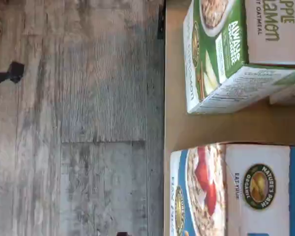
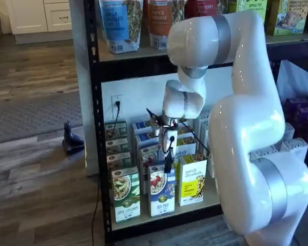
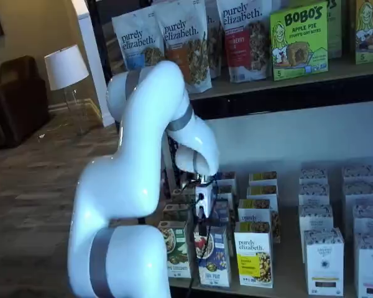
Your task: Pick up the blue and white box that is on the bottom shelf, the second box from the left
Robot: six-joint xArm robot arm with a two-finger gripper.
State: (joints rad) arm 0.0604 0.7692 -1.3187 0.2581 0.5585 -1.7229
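The blue and white box (image 2: 161, 190) stands upright at the front of the bottom shelf (image 2: 211, 199), between a green-and-white carton (image 2: 126, 195) and a yellow carton (image 2: 191, 180). It shows in both shelf views (image 3: 212, 256) and in the wrist view (image 1: 236, 191), where the green-and-white carton (image 1: 221, 49) lies beside it on the beige board (image 1: 211, 125). My gripper (image 2: 167, 165) hangs in front of the blue and white box, fingers pointing down; it also shows in a shelf view (image 3: 202, 225). The black fingers are seen as one dark strip, so no gap can be made out. Nothing is held.
Rows of more cartons stand behind the front ones and to the right (image 3: 324, 261). The upper shelf (image 2: 143, 54) holds granola bags above the arm. A grey wood floor (image 1: 88, 123) lies in front of the rack, with a small dark object (image 2: 72, 139) on it.
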